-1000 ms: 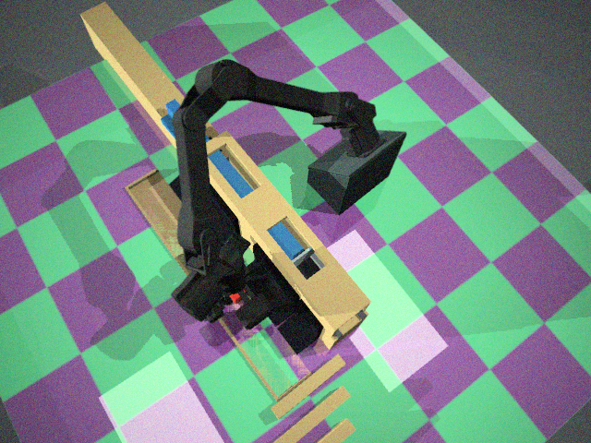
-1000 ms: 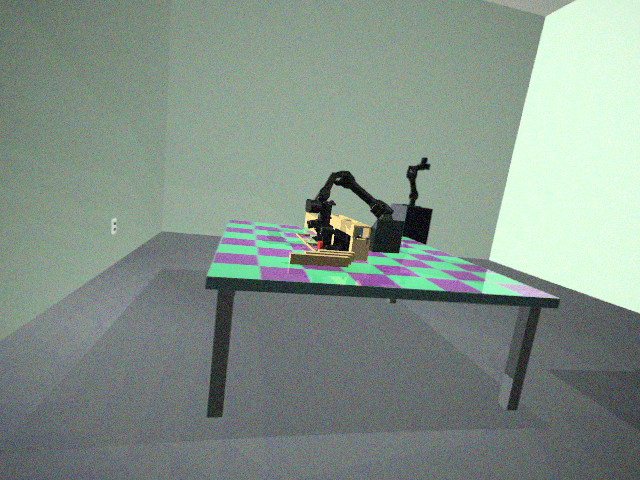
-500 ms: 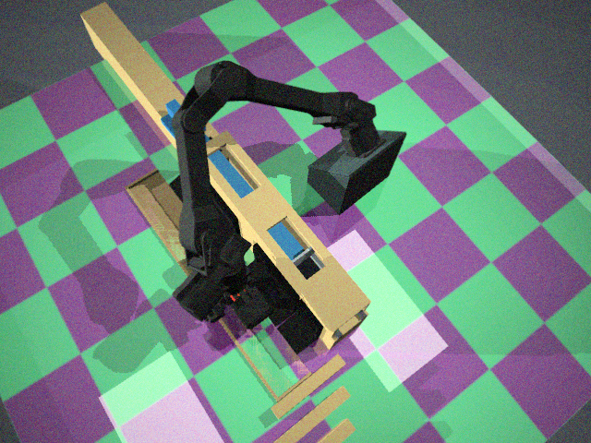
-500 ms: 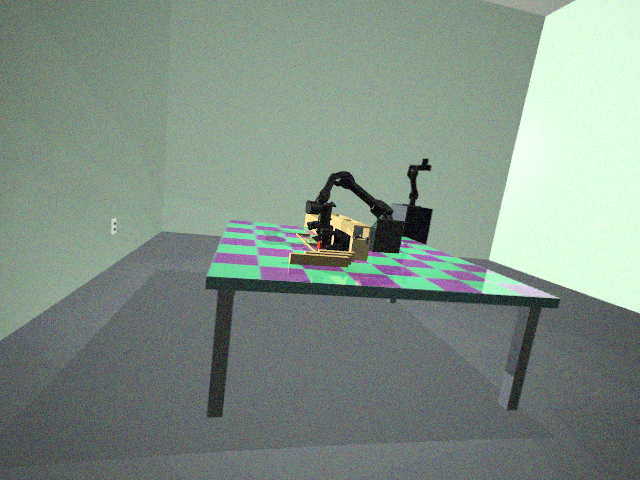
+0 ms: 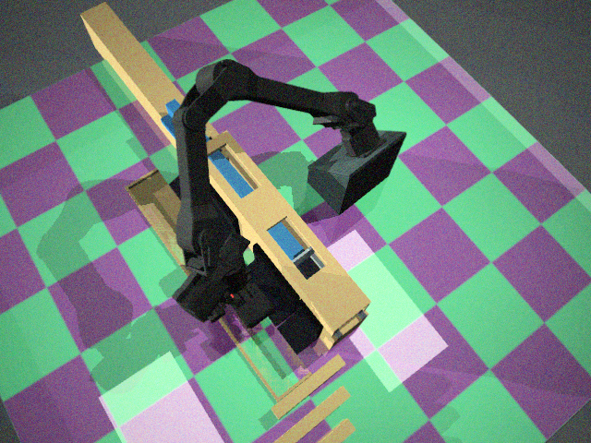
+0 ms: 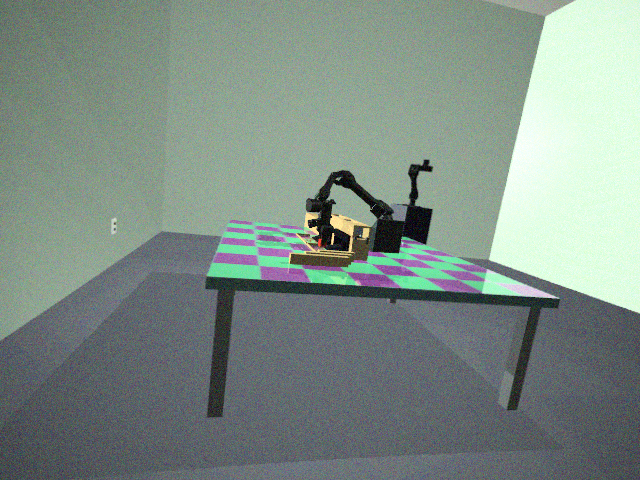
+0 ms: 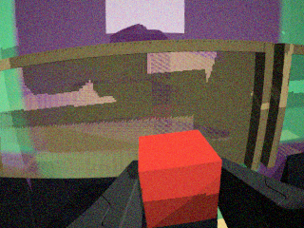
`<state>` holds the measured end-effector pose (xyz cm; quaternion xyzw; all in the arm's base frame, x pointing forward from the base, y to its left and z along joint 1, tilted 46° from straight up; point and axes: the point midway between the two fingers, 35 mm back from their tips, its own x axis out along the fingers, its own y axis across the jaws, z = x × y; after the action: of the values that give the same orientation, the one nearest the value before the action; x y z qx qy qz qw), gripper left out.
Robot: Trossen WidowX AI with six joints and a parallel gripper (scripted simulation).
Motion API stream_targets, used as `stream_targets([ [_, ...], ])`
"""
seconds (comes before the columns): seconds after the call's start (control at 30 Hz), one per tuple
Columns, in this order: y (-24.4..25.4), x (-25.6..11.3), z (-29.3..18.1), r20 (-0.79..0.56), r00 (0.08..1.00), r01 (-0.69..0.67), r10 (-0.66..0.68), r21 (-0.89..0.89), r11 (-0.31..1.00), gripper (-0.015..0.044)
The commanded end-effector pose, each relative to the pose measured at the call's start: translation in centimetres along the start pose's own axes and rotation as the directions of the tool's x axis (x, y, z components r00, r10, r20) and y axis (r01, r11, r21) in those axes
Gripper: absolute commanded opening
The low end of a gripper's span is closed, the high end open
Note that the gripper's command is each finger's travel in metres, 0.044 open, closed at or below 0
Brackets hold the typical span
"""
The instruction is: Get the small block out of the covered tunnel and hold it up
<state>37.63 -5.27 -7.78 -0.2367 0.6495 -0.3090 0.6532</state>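
Beside the long tan wooden tunnel (image 5: 267, 205) (image 6: 349, 223), and outside it, we see the small red cube-shaped block (image 5: 232, 295) (image 6: 320, 242) (image 7: 178, 163), which our black parallel-jaw claw (image 5: 229, 305) (image 6: 321, 242) (image 7: 173, 165) now grasps between its two fingers. We judge that the step in hand is the securing of the grip, so the next move asks us to raise the block straight up, calmly, past the tunnel wall, and to hold it there
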Motion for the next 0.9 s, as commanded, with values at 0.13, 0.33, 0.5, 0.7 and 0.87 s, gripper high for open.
stream_targets([
  [0.13,0.4,-3.8,0.8,0.017,1.000,-0.013,0.013,0.007,1.000,0.0000],
  [0.33,0.5,-6.6,0.8,0.017,1.000,-0.014,0.014,0.005,1.000,0.0000],
  [0.5,0.5,-8.9,0.7,0.016,1.000,-0.014,0.014,0.004,1.000,0.0000],
  [0.7,0.3,-11.8,0.3,0.015,1.000,-0.011,0.011,0.003,1.000,0.0000],
  [0.87,0.1,-14.1,-0.1,0.014,1.000,-0.007,0.007,0.002,1.000,0.0000],
])
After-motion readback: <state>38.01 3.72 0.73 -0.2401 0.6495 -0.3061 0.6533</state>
